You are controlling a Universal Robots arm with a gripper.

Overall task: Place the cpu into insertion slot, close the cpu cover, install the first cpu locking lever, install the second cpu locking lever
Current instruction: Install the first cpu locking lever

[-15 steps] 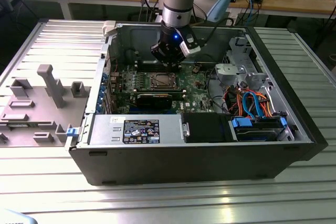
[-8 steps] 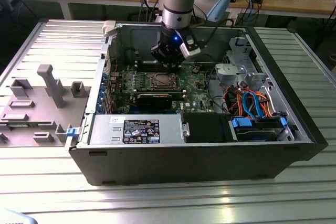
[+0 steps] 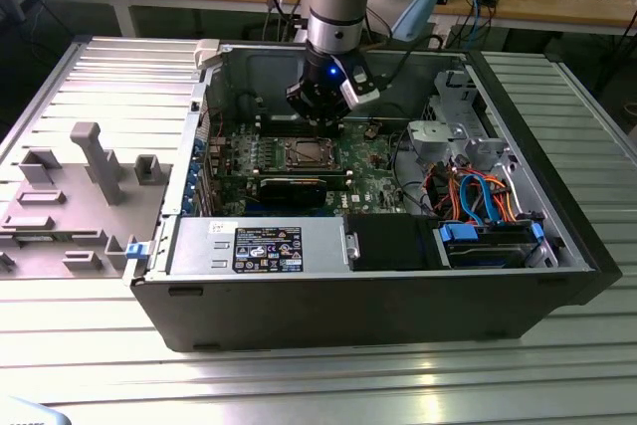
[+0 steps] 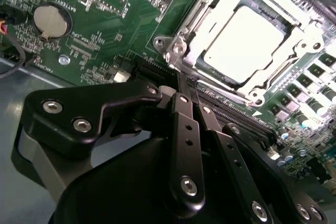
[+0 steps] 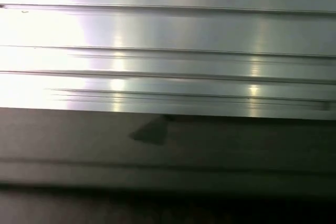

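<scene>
Inside the open computer case (image 3: 398,276) that lies on its side on the ribbed metal table (image 3: 299,375), the gripper (image 3: 320,106) hangs over the green motherboard (image 3: 368,161), just past the far edge of the insertion slot (image 3: 307,154) in the exterior view. In the second wrist view the black fingers (image 4: 185,129) come together to a point with nothing between them, their tips just beside the corner of the slot's silvery rim (image 4: 176,45) and above a long black card slot (image 4: 231,114). The cpu (image 4: 247,38) already lies flat in the slot, its pale metal top showing through the cut-out middle of the cpu cover (image 4: 296,51), which lies down over it. A round coin battery (image 4: 51,20) sits on the board well apart from the slot. In the first wrist view there are bright ribbed metal slats (image 5: 168,56) above a darker band.
</scene>
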